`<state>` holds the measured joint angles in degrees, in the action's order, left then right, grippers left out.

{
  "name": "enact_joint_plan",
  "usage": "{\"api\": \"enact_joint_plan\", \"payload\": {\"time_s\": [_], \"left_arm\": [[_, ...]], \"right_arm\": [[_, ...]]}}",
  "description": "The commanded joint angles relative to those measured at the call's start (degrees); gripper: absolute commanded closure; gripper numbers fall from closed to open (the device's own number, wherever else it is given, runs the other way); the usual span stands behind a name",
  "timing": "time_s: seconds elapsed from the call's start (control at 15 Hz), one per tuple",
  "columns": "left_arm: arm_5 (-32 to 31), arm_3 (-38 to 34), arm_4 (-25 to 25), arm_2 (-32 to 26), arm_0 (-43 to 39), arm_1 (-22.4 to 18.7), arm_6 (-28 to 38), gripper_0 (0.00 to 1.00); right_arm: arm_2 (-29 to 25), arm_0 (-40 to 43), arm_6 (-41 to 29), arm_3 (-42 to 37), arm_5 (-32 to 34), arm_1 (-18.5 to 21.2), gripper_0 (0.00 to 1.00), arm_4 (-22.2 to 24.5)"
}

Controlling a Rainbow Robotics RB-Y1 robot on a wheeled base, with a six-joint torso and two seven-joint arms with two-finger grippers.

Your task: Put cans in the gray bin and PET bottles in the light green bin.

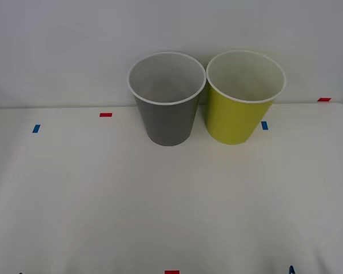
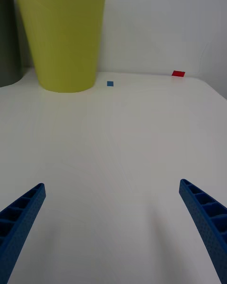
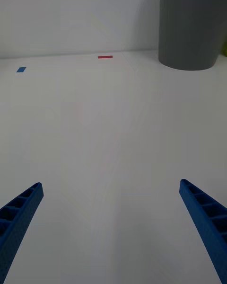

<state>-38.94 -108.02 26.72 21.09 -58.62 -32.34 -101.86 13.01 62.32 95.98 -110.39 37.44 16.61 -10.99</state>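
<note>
I am holding my right gripper (image 2: 112,227) low over the white table (image 1: 160,205), near its front edge, with the two blue ribbed fingers (image 2: 21,213) spread wide apart and nothing between them. Ahead of this gripper and off to its left side, the light green bin (image 2: 64,38) is standing upright on the table, well apart from my fingertips. A small blue tape mark (image 2: 110,83) is lying just beside the bin's base, and a red tape mark (image 2: 178,73) is sitting farther off toward the back edge of the table.

I am keeping my left gripper (image 3: 111,227) low over the table too, its blue fingers (image 3: 203,213) also standing wide apart and gripping nothing. Ahead of it and to its right side, the gray bin (image 3: 191,26) is standing upright, well beyond my fingertips. A red tape strip (image 3: 105,57) and a blue tape square (image 3: 21,69) are lying on the table farther ahead of this gripper, by the wall.

From above, the gray bin (image 1: 167,100) and the light green bin (image 1: 244,97) are standing side by side at the far side of the table, their white rims almost touching, the gray one on my left. Both are showing pale insides, as far down as I can see into them.
</note>
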Motion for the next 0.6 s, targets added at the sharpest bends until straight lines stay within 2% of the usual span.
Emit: {"api": "enact_joint_plan", "payload": {"time_s": [0.07,0.6], "left_arm": [[0.00,0.00,0.00,0.00,0.00,0.00,0.00,0.00],[0.00,0.00,0.00,0.00,0.00,0.00,0.00,0.00]], "right_arm": [[0.00,0.00,0.00,0.00,0.00,0.00,0.02,0.00],[0.00,0.00,0.00,0.00,0.00,0.00,0.02,0.00]]}}
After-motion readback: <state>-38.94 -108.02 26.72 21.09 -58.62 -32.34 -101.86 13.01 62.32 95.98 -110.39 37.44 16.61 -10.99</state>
